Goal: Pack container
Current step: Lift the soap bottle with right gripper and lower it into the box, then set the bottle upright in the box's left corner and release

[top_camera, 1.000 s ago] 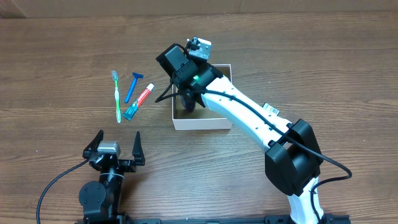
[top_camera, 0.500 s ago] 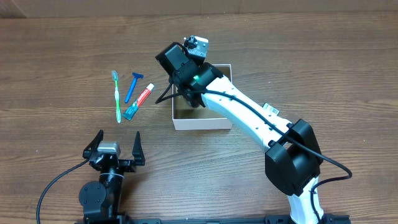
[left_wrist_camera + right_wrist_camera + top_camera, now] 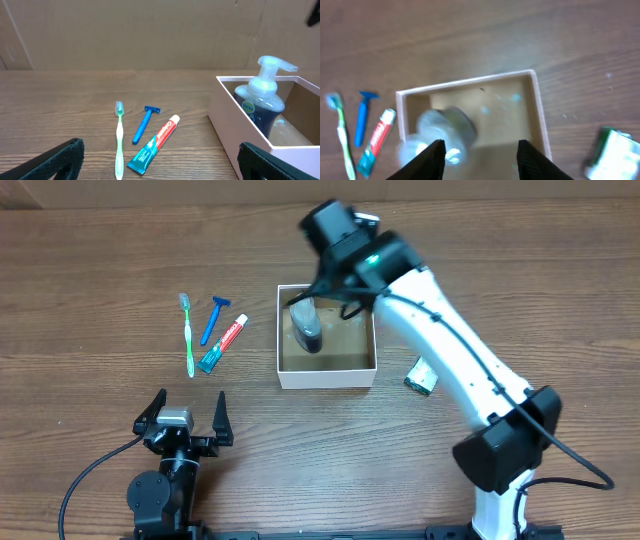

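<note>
The container (image 3: 328, 378) is a square white box with a tan inside, at mid-table. A dark pump bottle (image 3: 307, 326) with a clear pump top stands in its left part. My right gripper (image 3: 335, 235) hangs above the box's back edge. In the right wrist view it (image 3: 482, 157) is open and empty, above the box (image 3: 470, 82) and the blurred bottle (image 3: 442, 130). My left gripper (image 3: 187, 418) rests open and empty at the front left. In the left wrist view it (image 3: 160, 167) faces the box (image 3: 235, 120) and the bottle (image 3: 263, 95).
A green toothbrush (image 3: 188, 335), a blue razor (image 3: 212, 318) and a toothpaste tube (image 3: 223, 343) lie left of the box. They also show in the left wrist view: toothbrush (image 3: 119, 137), razor (image 3: 144, 125), tube (image 3: 154, 145). A green packet (image 3: 423, 376) lies right of the box.
My right gripper has let go of the pump bottle and pulled up and back to the right. The bottle now stands free in the box, and the green packet is uncovered.
</note>
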Robot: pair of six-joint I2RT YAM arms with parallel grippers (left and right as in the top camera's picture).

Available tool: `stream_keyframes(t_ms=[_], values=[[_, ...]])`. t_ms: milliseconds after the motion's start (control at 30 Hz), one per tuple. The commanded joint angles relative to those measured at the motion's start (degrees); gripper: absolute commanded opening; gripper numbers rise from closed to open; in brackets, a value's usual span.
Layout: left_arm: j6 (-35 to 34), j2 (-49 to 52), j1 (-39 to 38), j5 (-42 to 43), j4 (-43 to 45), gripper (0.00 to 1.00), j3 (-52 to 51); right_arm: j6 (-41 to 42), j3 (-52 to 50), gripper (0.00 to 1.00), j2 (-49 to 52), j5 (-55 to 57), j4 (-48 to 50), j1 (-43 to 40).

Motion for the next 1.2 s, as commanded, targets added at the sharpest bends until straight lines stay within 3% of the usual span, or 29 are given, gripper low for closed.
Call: stream_keyframes(t_ms=[0,300,567,1167], values=[[1.05,-0.5,0.46,-0.57,0.04,1.0,-0.28,-0.04,-4.5,0.47,-1.42,-9.05,-0.09,-2.23],[1.05,-0.5,0.46,-0.57,0.04,1.0,-0.28,1.7,-20.39,0.47,-1.33,-15.21,12.94,-0.37],[1.05,-0.5,0.46,-0.57,0.04,1.0,-0.28,2.8,-28.39,0.47,-1.31,-15.76,21.97,-0.37],[1.05,-0.5,0.46,-0.59,0.04,1.0,-0.28,2.73,-30.32,0.49,-1.22,-17.27,32.44,1.07]])
